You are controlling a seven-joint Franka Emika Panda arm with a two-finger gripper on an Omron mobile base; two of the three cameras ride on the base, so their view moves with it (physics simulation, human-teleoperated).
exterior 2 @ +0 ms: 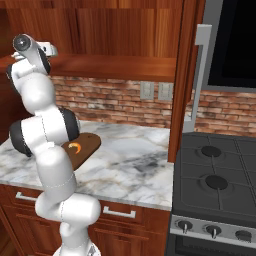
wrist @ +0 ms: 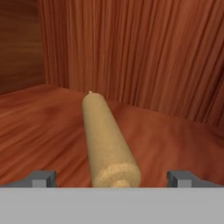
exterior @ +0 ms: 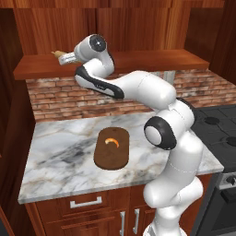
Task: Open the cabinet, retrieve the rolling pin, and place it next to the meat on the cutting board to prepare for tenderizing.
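Observation:
The cabinet [exterior: 138, 61] is open, and my arm reaches up onto its wooden shelf at the upper left. There the rolling pin [wrist: 107, 135], a tan cylinder, lies lengthwise, pointing away from the hand; its tip [exterior: 57, 54] shows past the hand. My gripper [wrist: 113, 178] is open, one fingertip [wrist: 43, 178] on each side of the pin's near end, not touching it. Down on the marble counter lies the dark cutting board [exterior: 112, 150], with the small orange meat [exterior: 112, 141] on its far half. From the right, the board [exterior 2: 86, 145] and meat [exterior 2: 75, 147] sit just behind my arm.
The opened cabinet door [exterior 2: 186, 75], with its long silver handle [exterior 2: 201, 65], juts out above the counter's right end. A black stove [exterior 2: 215, 175] stands right of the marble counter [exterior: 60, 152]. A brick backsplash [exterior: 60, 99] runs below the shelf. Drawers [exterior: 85, 202] sit under the counter.

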